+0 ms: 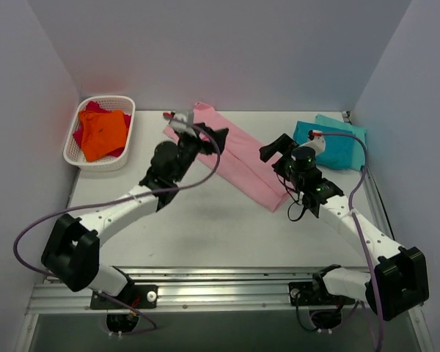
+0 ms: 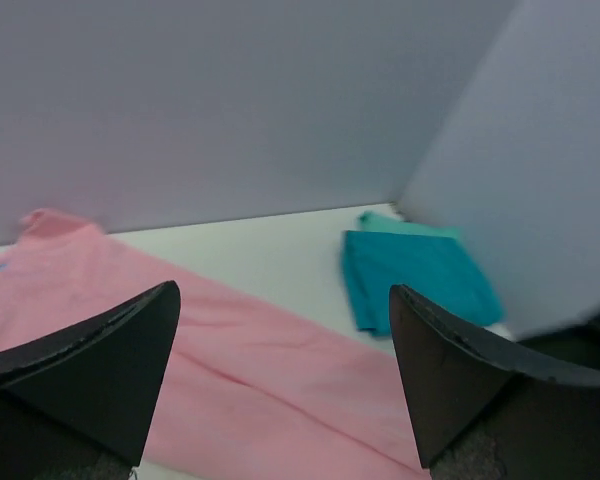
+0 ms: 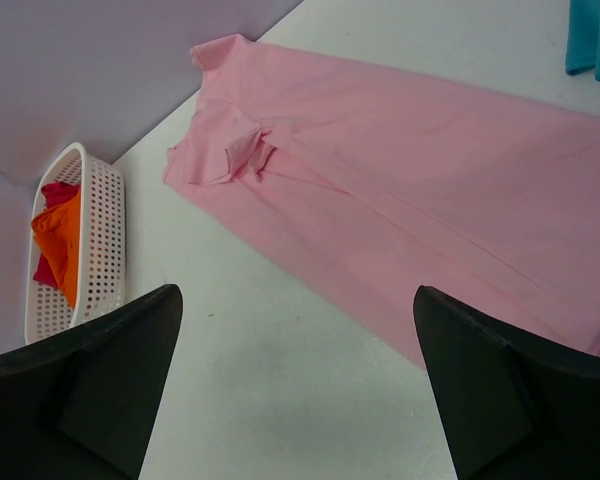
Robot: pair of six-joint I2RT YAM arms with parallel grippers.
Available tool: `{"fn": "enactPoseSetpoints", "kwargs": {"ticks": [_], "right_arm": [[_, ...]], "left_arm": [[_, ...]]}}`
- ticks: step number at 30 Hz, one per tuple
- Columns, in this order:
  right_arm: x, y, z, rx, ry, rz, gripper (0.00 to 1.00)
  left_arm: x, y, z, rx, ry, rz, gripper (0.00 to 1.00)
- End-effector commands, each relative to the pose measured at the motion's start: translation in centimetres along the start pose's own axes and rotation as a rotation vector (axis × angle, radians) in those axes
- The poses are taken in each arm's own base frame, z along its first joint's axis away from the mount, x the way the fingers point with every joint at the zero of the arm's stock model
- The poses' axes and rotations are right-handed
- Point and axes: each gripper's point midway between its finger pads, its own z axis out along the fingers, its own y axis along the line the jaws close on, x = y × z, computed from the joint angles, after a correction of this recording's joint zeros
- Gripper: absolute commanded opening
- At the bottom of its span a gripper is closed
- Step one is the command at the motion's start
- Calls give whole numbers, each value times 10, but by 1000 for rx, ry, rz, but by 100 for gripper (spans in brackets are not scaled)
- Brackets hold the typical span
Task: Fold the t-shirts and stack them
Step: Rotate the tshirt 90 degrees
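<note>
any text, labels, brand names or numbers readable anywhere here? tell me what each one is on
No text can be read in any view.
Pink t-shirt: plain pink, no label shows.
Teal t-shirts and white basket: no print or lettering shows.

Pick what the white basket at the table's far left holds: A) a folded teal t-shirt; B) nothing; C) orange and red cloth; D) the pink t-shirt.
C: orange cloth lies over red cloth in the white basket; the pink t-shirt lies on the table.
</note>
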Motion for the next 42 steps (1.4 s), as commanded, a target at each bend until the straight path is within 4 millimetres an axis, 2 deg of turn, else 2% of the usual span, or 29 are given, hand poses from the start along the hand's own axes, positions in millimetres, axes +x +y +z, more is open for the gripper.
{"fn": "enactPoseSetpoints", "kwargs": {"ticks": [1, 2, 4, 5, 6, 7, 8, 10, 11, 13, 14, 19, 24, 25, 27, 28, 30, 31, 33, 34, 36, 37, 40, 41, 42], "right_arm": [[-11, 6, -9, -12, -51, -8, 96], [-13, 8, -10, -17, -51, -8, 96], [-12, 9, -13, -15, -46, -7, 96], [-13, 10, -14, -17, -50, -7, 96], [-17, 11, -19, -23, -63, -5, 96], [-20, 8, -21, -12, -80, -7, 96], [-24, 9, -25, -15, -95, -5, 96], [-28, 8, -27, -9, -110, -5, 96], [-29, 8, -28, -8, -115, -5, 96], [-29, 10, -28, -11, -114, -7, 96], [-29, 9, -27, -6, -112, -9, 97], [-27, 6, -26, 3, -107, -14, 97], [-29, 2, -26, 21, -119, -21, 97], [-30, 1, -26, 24, -123, -21, 97], [-31, -1, -26, 34, -126, -26, 97], [-31, -1, -26, 35, -127, -24, 97], [-32, -2, -26, 36, -128, -25, 97], [-32, -4, -25, 42, -128, -25, 97], [-33, -4, -24, 45, -130, -27, 97], [-34, -6, -24, 50, -133, -28, 98], [-34, -8, -22, 57, -131, -31, 97], [-34, -9, -22, 59, -131, -29, 97], [-33, -11, -20, 61, -126, -28, 97], [-33, -10, -20, 58, -123, -26, 98], [-33, -10, -20, 57, -121, -24, 98]], "left_arm": [[82, -10, -31, 185, -114, -17, 94], [105, -10, -33, 217, -94, -65, 94], [131, 1, -28, 81, 40, -260, 94], [178, -2, -43, -37, 227, -240, 94], [169, 3, -41, -180, 169, -231, 94], [178, -6, -50, -220, 164, -238, 94], [191, -36, -65, -189, 177, -240, 94], [202, -51, -74, -224, 175, -358, 94], [224, -56, -81, -247, 233, -364, 94], [233, -70, -77, -251, 257, -456, 94], [248, -71, -77, -263, 286, -459, 94], [273, -89, -68, -237, 354, -594, 94], [286, -114, -53, -194, 442, -716, 94], [293, -112, -50, -198, 457, -729, 94], [294, -122, -43, -172, 480, -761, 94], [302, -119, -42, -187, 496, -754, 94], [300, -126, -34, -170, 502, -771, 94], [307, -125, -32, -174, 514, -770, 94], [309, -126, -26, -165, 522, -780, 99], [313, -127, -24, -157, 536, -784, 85], [317, -126, -22, -153, 545, -781, 74], [320, -126, -22, -149, 558, -780, 61], [330, -123, -20, -143, 584, -778, 33], [332, -126, -20, -128, 604, -784, 19], [333, -125, -19, -124, 610, -785, 15]]}}
